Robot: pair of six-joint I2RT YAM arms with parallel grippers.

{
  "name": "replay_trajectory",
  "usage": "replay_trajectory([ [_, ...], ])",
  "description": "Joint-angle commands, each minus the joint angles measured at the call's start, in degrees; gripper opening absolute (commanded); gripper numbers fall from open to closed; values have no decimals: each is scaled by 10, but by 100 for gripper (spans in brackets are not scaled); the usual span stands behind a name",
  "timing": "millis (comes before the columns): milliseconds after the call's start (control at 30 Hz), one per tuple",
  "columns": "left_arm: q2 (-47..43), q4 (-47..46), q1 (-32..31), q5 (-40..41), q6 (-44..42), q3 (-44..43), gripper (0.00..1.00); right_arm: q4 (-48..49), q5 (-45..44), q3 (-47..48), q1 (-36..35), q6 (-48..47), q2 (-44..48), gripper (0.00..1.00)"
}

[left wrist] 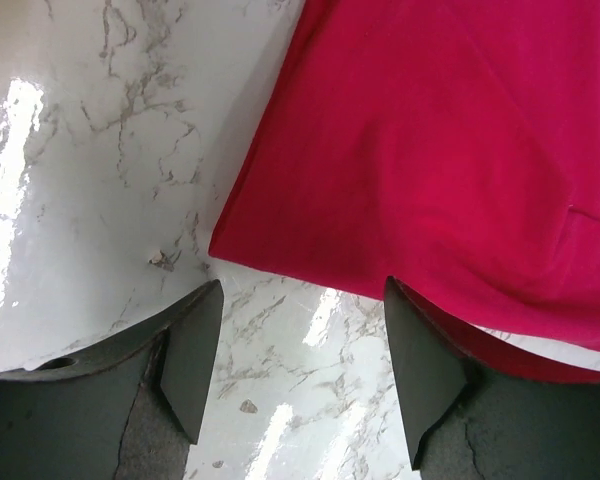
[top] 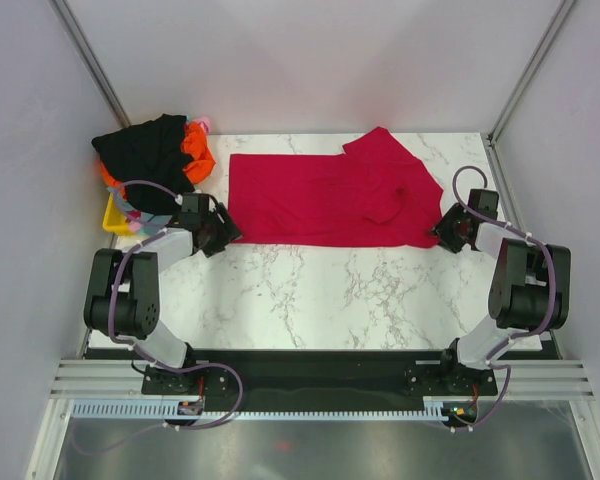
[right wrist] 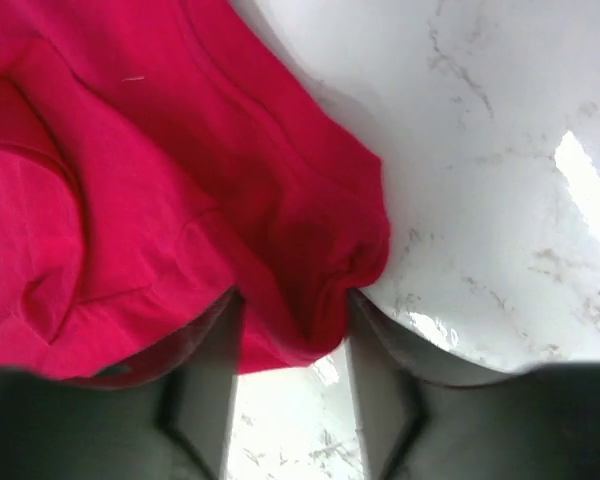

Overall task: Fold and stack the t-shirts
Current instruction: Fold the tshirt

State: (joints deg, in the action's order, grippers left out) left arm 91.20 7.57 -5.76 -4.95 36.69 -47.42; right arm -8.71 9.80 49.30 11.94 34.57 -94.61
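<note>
Left claw (left wrist: pixel 302 292) sits low, jaws wide apart; right claw (right wrist: pixel 293 300) low, jaws closing on red t-shirt (right wrist: pixel 180 180).

I saw one spread t-shirt (top: pixel 320 200) lying flat across the far half of the surface (top: pixel 320 295), from the middle towards the right. A heap of t-shirts (top: pixel 150 150) sat in the far left corner, just left of the spread one, resting on and over a bin (top: pixel 113 215) at the left edge. The left arm (top: pixel 170 245) had its jaws at the spread t-shirt's near left corner, the hem just ahead of them. The right arm (top: pixel 505 250) reached the near right corner, where bunched cloth sat between its jaws.
</note>
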Motion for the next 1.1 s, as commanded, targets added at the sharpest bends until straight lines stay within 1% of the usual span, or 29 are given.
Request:
replay_trajectory([
  [0,15,-46,0,-6,22,7,72,20,6,2,6,-6,-14,48],
  [33,20,-50,0,-6,23,9,71,19,0,0,6,-8,-10,40],
  [67,21,-56,0,-2,27,14,70,19,-6,-3,6,-10,-8,35],
  [100,24,-59,0,0,29,15,66,18,-17,-5,6,-12,-7,27],
  [200,29,-69,0,2,35,11,61,17,-21,-4,7,-14,-12,15],
  [233,34,-69,0,3,33,7,60,17,-19,-3,7,-15,-18,13],
  [267,42,-68,0,6,33,-5,59,16,-18,-1,6,-14,-21,10],
  [300,46,-68,0,10,31,-11,54,14,-16,2,7,-15,-22,5],
  [333,52,-70,0,13,30,-16,49,12,-16,3,7,-15,-23,4],
  [367,63,-71,0,8,29,-29,43,12,-15,4,7,-13,-23,1],
  [433,74,-66,4,-1,21,-46,2,0,-13,11,9,-11,-18,0],
  [467,69,-56,5,0,21,-64,2,-5,-17,15,17,-3,-14,0],
  [533,45,-18,6,17,29,-74,2,-24,-36,15,32,6,11,0],
  [567,28,0,7,40,32,-75,2,-40,-43,15,47,7,20,0],
  [600,-5,13,7,49,33,-75,2,-50,-54,16,49,5,35,0],
  [633,-25,43,7,62,36,-71,2,-61,-61,17,49,2,42,0],
  [667,-40,52,7,71,34,-65,2,-68,-68,12,49,2,50,0],
  [700,-72,58,7,71,36,-54,2,-78,-72,5,48,6,64,0],
  [800,-122,63,7,65,39,0,2,-87,-95,-26,49,9,98,0],
  [833,-132,62,7,64,41,28,2,-87,-108,-33,49,9,104,0],
  [967,-172,65,7,40,50,94,2,-89,-100,-68,50,5,111,0],
  [1033,-189,64,7,36,58,133,5,-88,-106,-81,50,3,115,4],
  [1067,-207,64,7,34,59,144,7,-88,-112,-93,49,3,119,10],
])
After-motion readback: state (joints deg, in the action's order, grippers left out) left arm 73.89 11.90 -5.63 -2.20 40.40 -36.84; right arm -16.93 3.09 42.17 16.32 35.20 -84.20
